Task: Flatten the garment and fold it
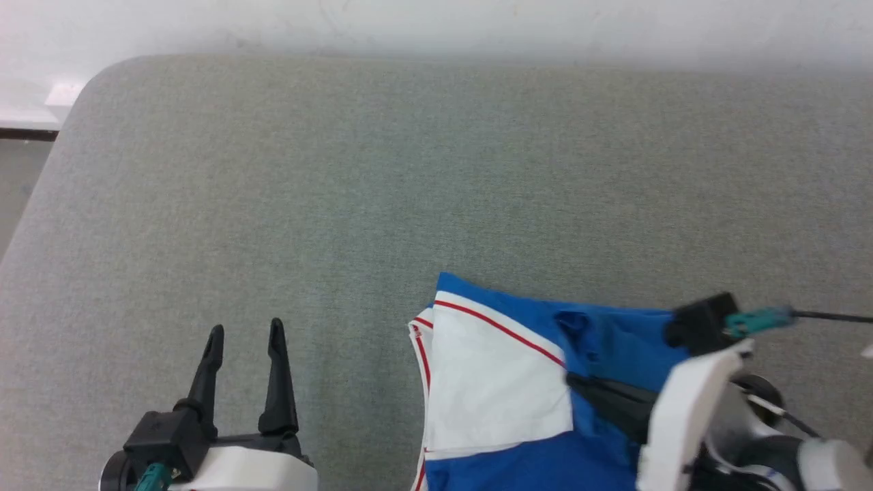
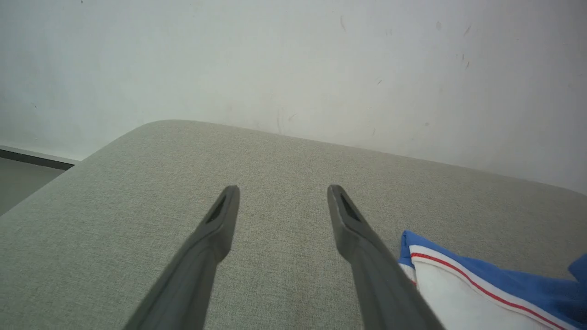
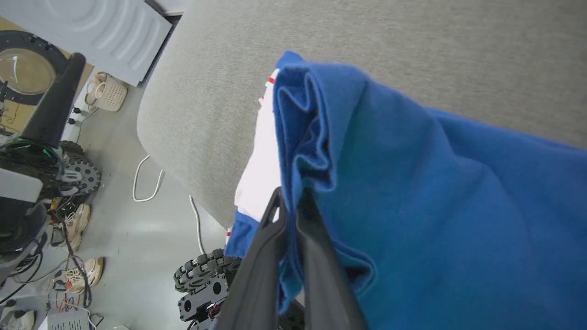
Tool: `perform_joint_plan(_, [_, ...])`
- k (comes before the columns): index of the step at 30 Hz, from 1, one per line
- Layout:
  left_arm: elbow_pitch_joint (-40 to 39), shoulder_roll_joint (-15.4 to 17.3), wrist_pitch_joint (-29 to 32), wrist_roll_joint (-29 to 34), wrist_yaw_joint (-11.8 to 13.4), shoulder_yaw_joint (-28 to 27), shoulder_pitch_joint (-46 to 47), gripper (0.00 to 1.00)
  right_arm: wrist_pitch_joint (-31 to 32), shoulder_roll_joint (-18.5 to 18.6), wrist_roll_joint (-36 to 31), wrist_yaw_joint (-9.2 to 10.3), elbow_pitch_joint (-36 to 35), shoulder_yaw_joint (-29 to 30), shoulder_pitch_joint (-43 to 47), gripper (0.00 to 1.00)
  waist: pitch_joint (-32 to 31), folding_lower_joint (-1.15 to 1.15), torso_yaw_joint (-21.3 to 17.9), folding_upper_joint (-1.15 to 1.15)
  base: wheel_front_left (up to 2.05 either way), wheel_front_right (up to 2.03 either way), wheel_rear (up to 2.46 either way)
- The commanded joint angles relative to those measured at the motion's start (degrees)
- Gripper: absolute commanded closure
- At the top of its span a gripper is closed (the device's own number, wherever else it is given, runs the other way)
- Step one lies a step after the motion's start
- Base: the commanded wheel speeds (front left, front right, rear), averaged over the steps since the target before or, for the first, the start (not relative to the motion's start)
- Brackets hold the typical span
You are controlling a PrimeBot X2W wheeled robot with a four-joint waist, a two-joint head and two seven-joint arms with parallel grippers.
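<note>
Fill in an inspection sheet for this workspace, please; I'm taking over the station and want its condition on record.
Surface: grey fabric-covered table, smooth, rounded corner.
Job's things: blue shirt with white sleeve and red stripes, partly folded at the near edge, one blue part held up.
Clutter: nothing seen on the table.
Pincers: left pincer open, empty, over bare table; right pincer shut on a blue fold of the shirt.
Cables: white cable loose on the floor; dark lead at the right wrist.
Surroundings: white wall behind the table; shoes and a pale basket on the floor.
</note>
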State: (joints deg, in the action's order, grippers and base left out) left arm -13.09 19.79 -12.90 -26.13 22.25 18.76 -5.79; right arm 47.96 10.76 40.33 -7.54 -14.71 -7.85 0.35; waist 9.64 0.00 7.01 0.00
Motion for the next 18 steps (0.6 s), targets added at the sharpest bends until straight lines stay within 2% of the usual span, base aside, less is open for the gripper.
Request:
perform_joint_plan(1, [0.37,-0.49,-0.37,-0.36,-0.28,0.19,0.42,0.0,0.57,-0.98,0.36,0.05,-0.76,-2.15,-1.98,1.0,0.68,0.0,1.08,0.0,0.0,0.0,0.0])
perform_joint_plan(9, [1.92,-1.98,-0.81,-0.57,-1.04,1.22,2.02,0.0,0.23,-5.07,-2.94,0.05,3.49,-10.73,-8.94,1.0,2.88,0.0,4.63,0.0,0.0,0.0,0.0])
perform_joint_plan(18, [4.51,-3.7,-1.38,-1.0,-2.17,1.87,3.24,0.0,-2.1,-7.41,-13.4,0.05,20.67,-11.68,-12.06,1.0,2.99,0.0,7.26,0.0,0.0,0.0,0.0])
